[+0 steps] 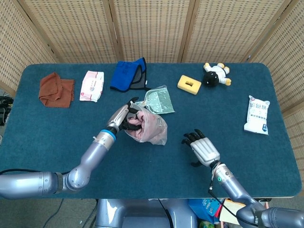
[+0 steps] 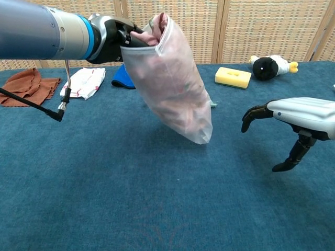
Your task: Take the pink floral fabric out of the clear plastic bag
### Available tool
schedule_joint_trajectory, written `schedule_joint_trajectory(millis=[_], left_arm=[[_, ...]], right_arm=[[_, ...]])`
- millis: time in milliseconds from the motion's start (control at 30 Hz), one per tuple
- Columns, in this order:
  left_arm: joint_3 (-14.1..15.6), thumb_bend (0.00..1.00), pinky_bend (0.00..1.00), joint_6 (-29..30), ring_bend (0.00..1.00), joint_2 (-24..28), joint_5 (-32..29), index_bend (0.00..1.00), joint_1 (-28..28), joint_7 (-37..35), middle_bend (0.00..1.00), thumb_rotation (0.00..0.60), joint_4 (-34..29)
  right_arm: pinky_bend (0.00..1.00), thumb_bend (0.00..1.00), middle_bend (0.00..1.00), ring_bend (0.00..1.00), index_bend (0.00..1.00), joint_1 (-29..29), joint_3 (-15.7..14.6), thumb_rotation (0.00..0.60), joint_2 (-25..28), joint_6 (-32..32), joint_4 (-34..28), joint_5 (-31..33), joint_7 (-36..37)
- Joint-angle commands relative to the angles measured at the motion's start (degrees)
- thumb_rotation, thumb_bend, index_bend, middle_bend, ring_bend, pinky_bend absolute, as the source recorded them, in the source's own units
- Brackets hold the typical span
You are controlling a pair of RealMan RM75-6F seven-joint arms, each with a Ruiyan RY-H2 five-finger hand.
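A clear plastic bag (image 1: pixel 151 127) (image 2: pixel 170 89) hangs in the air, mouth up, with the pink floral fabric (image 2: pixel 172 97) bunched inside and a bit poking out of the top. My left hand (image 1: pixel 124 117) (image 2: pixel 116 37) grips the bag by its open mouth and holds it clear of the blue table. My right hand (image 1: pixel 203 149) (image 2: pixel 299 112) hovers palm down to the right of the bag, fingers spread, holding nothing and touching nothing.
Along the far side lie a brown cloth (image 1: pixel 56 89), a white tissue pack (image 1: pixel 91 86), a blue cloth (image 1: pixel 129 74), a green dustpan (image 1: pixel 159 100), a yellow sponge (image 1: pixel 189 84) and a black-and-white plush (image 1: pixel 216 74). A white packet (image 1: pixel 257 114) lies at the right edge.
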Motion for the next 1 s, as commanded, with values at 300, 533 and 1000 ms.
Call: schedule_joint_trajectory(millis=[300, 533, 1000], left_arm=[[-4.51, 0.62, 0.0, 3.16, 0.0, -1.12, -3.93, 0.79, -2.62, -2.52, 0.0, 0.6, -2.78], [-5.73, 0.62, 0.0, 5.85, 0.0, -0.62, -6.88, 0.79, -4.55, -1.64, 0.0, 0.6, -5.1], [-6.08, 0.62, 0.0, 6.87, 0.0, -1.1, -8.35, 0.79, -5.14, -3.04, 0.0, 0.6, -5.96]], right_arm=[[0.04, 0.0, 0.16, 0.15, 0.3, 1.11, 5.86, 0.6, -2.59, -1.31, -1.85, 11.06, -3.95], [0.04, 0.0, 0.16, 0.16, 0.3, 1.56, 9.89, 0.6, -3.47, -1.87, -1.73, 20.54, -2.91], [0.04, 0.0, 0.18, 0.18, 0.4, 1.38, 14.36, 0.6, -4.85, -0.14, -3.05, 25.41, 1.18]])
